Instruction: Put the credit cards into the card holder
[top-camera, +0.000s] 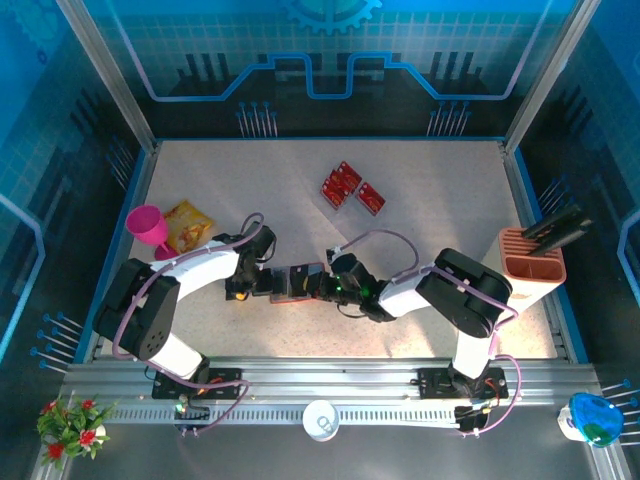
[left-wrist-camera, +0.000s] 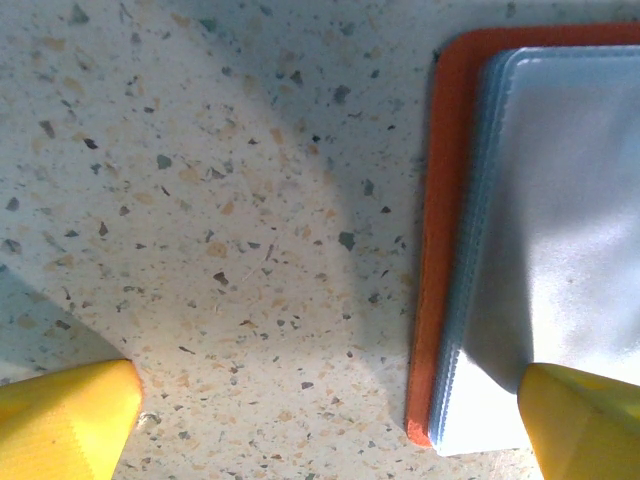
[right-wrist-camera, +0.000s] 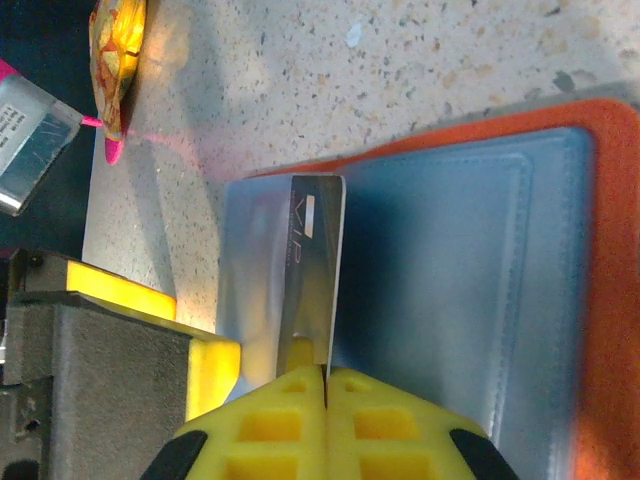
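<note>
- Orange-red cover and grey-blue plastic pockets marked the card holder (right-wrist-camera: 450, 280), which was laid open and flat on the speckled counter (left-wrist-camera: 220, 200) between the two arms.
- One credit card (right-wrist-camera: 315, 260) was clamped edge-on between the closed jaws of the right gripper (right-wrist-camera: 325, 375). Its far end was set over the pockets near the holder's middle, and a pale "VIP" mark was seen on its glossy dark face.
- The jaws of the left gripper (left-wrist-camera: 320, 430) were spread wide. One yellow fingertip (left-wrist-camera: 585, 425) appeared to rest on the corner of the grey pocket leaf, and the other was held over bare counter.
- The step in hand was judged to be the insertion of this card into a pocket. Whether its edge was already inside a slit could not be told.
- The next move was judged to call for a shallow, straight push along the pocket's plane, with the leaf pinned so that the soft sheet would not buckle or slide.
- More red cards (top-camera: 350, 187), flat and glossy, were seen lying close together up the counter, so most of the task was judged undone.
- The pockets were seen as thin layered sheets with rounded corners, and the card as stiff and thin.
</note>
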